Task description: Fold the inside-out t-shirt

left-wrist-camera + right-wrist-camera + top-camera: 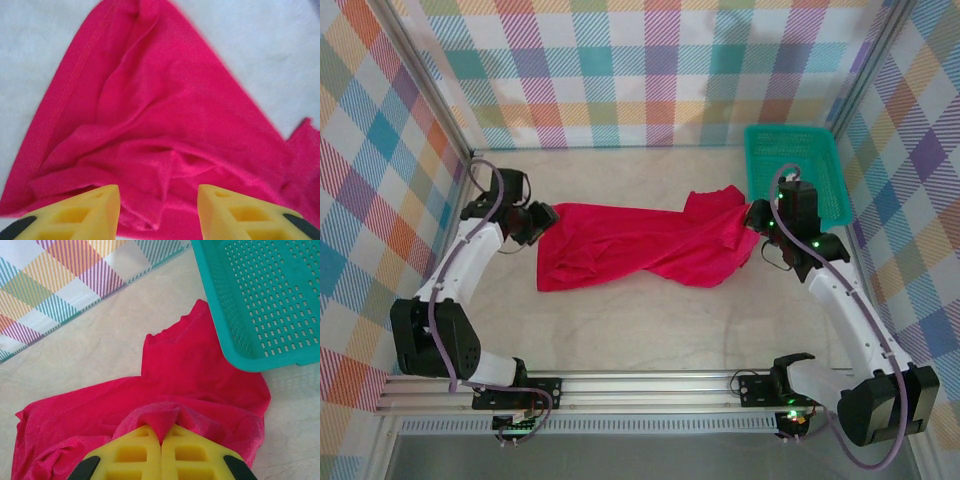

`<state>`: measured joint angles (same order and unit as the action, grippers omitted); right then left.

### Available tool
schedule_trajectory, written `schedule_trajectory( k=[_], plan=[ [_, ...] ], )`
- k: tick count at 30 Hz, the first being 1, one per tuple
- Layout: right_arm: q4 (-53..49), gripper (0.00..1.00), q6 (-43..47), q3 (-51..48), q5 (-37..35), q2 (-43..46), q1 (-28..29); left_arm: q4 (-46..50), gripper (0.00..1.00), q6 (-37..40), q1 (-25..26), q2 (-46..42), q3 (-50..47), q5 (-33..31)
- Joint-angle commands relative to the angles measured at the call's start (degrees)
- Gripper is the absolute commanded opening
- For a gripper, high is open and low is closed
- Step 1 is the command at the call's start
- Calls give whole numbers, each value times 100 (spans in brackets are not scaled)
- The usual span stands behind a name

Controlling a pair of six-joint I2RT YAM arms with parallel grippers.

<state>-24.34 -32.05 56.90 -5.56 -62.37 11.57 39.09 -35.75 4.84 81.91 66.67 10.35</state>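
Right wrist: right pincer clamps t-shirt, basket cropped; left wrist: left pincer agape, fingers cropped.

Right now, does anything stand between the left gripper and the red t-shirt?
Nothing visible does. The left gripper is open at the t-shirt edge, with only red cloth between its fingers. The right gripper is shut on the other end, near the basket.

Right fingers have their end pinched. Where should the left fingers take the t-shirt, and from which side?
Take the t-shirt at its left end, on the raised crease between the open left fingers. Come from the left, low: the cloth bunches into a ridge there, probably easier to pinch than the flat spread beyond, opposite the right fingers and their hold.
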Motion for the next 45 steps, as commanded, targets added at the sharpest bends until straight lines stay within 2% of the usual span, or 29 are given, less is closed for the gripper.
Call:
schedule_trajectory(
  k=[1, 7, 10, 12, 16, 19, 30, 34, 37, 41, 45],
  plan=[
    [79, 0, 103, 75, 89, -16, -43, 130, 47, 106, 281, 91, -411, -107],
    [113, 0, 50, 59, 151, -65, -41, -275, 45, 41, 627, 679, -825, -377],
    [113, 0, 28, 58, 164, -31, -41, -475, 39, -4, 656, 1131, -899, -537],
    [113, 0, 24, 52, 174, -5, -41, -549, 32, -45, 656, 1357, -843, -667],
    [109, 0, 24, 41, 263, 4, -41, -537, 9, -154, 656, 1329, -638, -822],
    [131, 0, 24, 13, 306, 5, -41, -333, 1, -166, 663, 1126, -425, -972],
    [-170, 0, 349, 332, -33, 98, -41, 675, 0, 115, 650, 501, 624, -1519],
    [-466, 0, 613, 699, -338, 59, -80, 1205, 0, 403, 633, 267, 1525, -1742],
    [-705, 0, 746, 1042, -441, -16, -216, 1648, 0, 624, 430, 245, 2485, -1944],
    [-870, 0, 841, 1357, -433, 9, -423, 1953, 0, 795, -42, 232, 3393, -1880],
    [-862, 0, 796, 1295, -227, 49, -437, 1606, 0, 753, -133, 108, 2963, -1421]
  ],
)
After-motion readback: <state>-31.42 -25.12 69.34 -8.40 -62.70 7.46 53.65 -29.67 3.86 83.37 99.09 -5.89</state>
